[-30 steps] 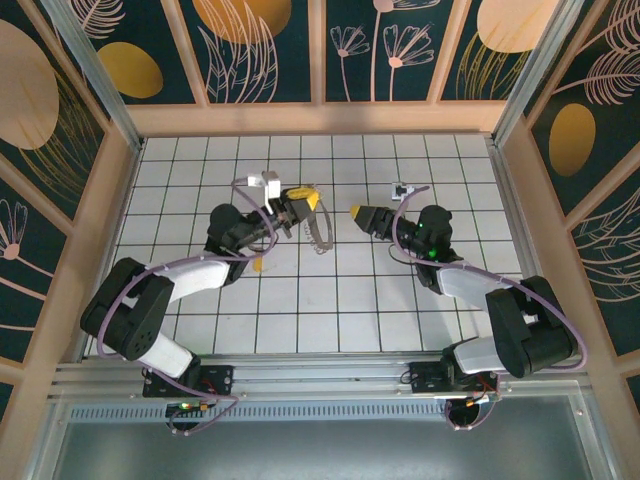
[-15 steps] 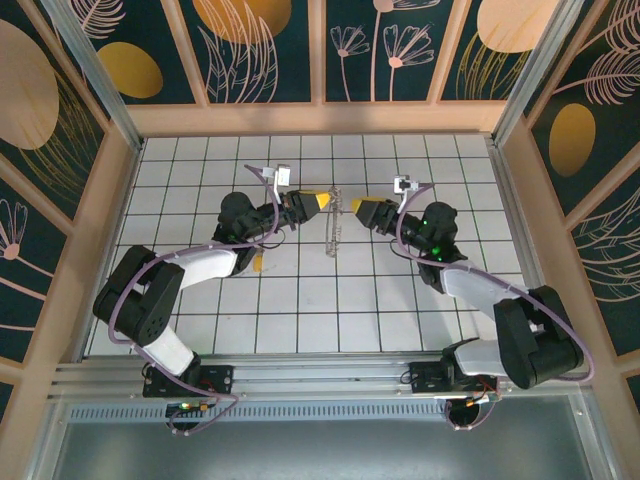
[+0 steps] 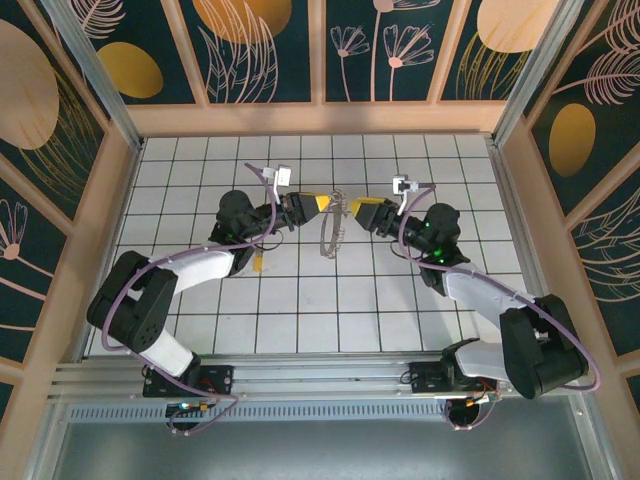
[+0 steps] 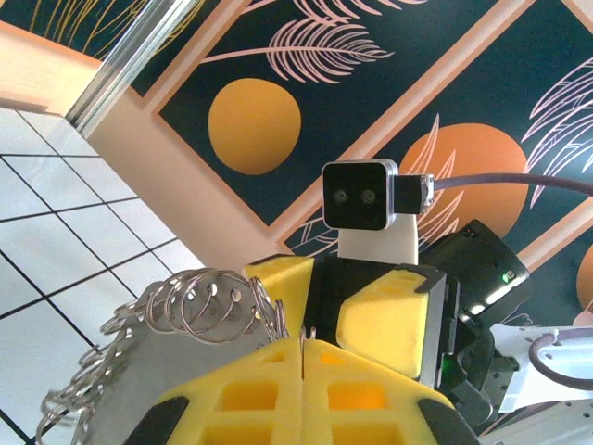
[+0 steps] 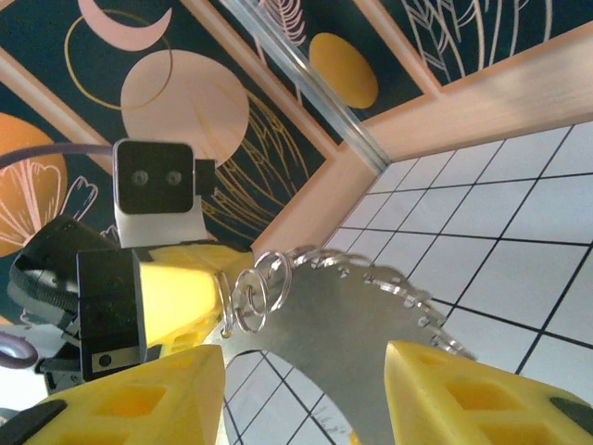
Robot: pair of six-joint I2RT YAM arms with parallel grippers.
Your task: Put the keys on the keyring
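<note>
I hold the large thin silvery metal keyring (image 3: 329, 233) raised in the clamped left end effector (image 3: 319, 203), presumably presenting its rim to the half-open right end effector (image 3: 354, 208); the tiny yellow-headed key (image 3: 258, 264) lies on the tabletop (image 3: 400, 300).

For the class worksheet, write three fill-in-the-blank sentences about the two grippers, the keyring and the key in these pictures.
The left gripper is ____ on the keyring.
The right gripper faces the keyring with its jaws ____.
The key lying on the table has a ____ head.
Missing words: shut; open; yellow.
</note>
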